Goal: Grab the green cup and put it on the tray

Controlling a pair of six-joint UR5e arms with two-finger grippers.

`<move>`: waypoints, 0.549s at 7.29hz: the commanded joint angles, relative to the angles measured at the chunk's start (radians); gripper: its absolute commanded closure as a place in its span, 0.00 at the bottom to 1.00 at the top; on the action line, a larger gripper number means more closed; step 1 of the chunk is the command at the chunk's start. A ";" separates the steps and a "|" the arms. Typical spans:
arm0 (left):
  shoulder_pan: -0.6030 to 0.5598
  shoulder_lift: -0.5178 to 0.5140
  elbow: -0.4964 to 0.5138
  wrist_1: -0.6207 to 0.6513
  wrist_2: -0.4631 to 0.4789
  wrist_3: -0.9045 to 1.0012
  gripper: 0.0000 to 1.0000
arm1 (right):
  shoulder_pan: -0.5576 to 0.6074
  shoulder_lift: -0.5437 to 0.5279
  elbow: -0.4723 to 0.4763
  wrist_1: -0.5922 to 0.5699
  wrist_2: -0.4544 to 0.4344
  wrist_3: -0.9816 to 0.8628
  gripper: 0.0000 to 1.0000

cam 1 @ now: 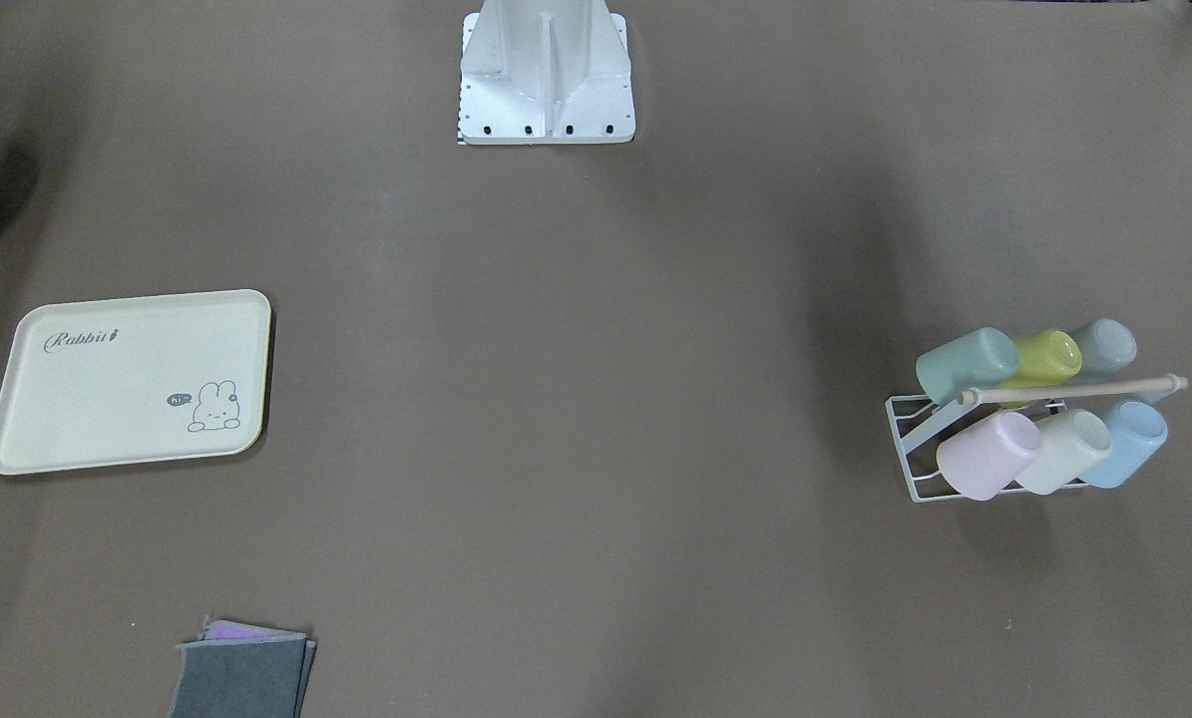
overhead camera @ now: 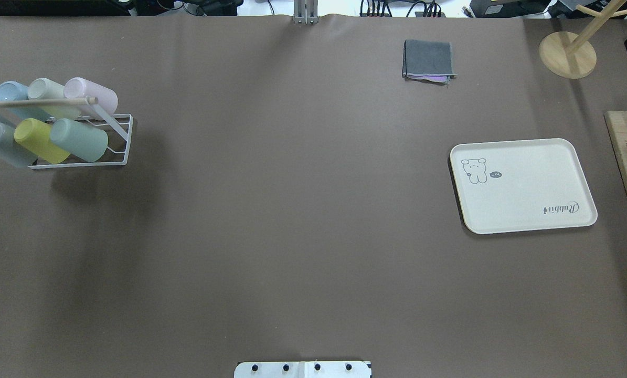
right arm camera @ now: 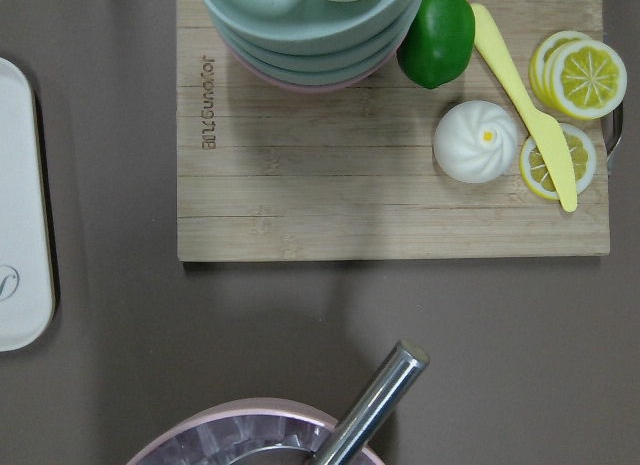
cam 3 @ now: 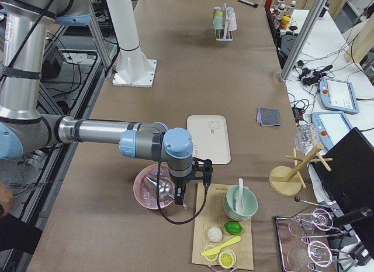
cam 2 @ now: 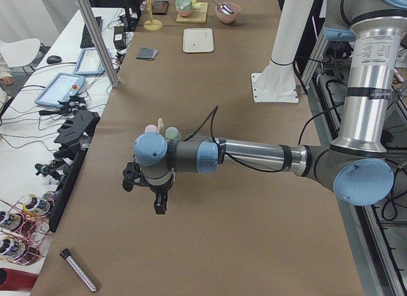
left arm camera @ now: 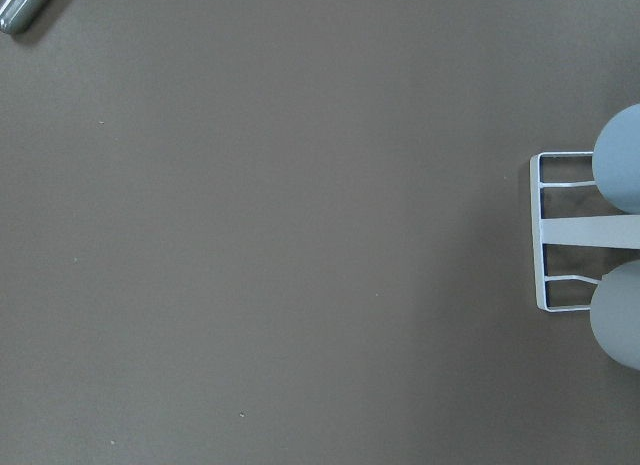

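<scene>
Cream tray [cam 1: 107, 419]: lies flat on the brown table [cam 1: 596, 399]; its Rabbit script and bunny drawing show in full; it is well apart from the rack
green cup [cam 1: 965, 364]: lies tilted on the white wire rack [cam 1: 910, 449]; it is in the row on the robot's side, at the end toward the table's middle, just beside the yellow cup [cam 1: 1049, 357]; a wooden rod [cam 1: 1074, 389] runs along the rack between the two rows of cups
left gripper [cam 2: 147, 189]: I see it only from the side, held above the table near the rack; I cannot tell how far apart its fingers stand, but it has hold of nothing; its wrist view gives me bare table and the rack's end at the right edge
right gripper [cam 3: 188, 181]: hangs over the pink bowl [cam 3: 146, 193], beside the wooden board [right arm camera: 390, 205]; again a side view only, so I cannot tell its spread, but it too holds nothing; its wrist view shows the bowl's rim with a metal handle leaning out
</scene>
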 commanded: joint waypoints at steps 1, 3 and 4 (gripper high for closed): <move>0.000 0.001 0.000 0.000 0.000 0.001 0.02 | 0.000 0.003 0.002 -0.011 0.006 -0.002 0.00; 0.002 -0.001 0.000 0.000 0.000 -0.001 0.02 | 0.000 -0.002 0.015 -0.011 0.009 0.000 0.00; 0.000 -0.001 0.000 0.000 0.000 -0.004 0.02 | 0.000 -0.008 0.028 -0.011 0.017 0.002 0.00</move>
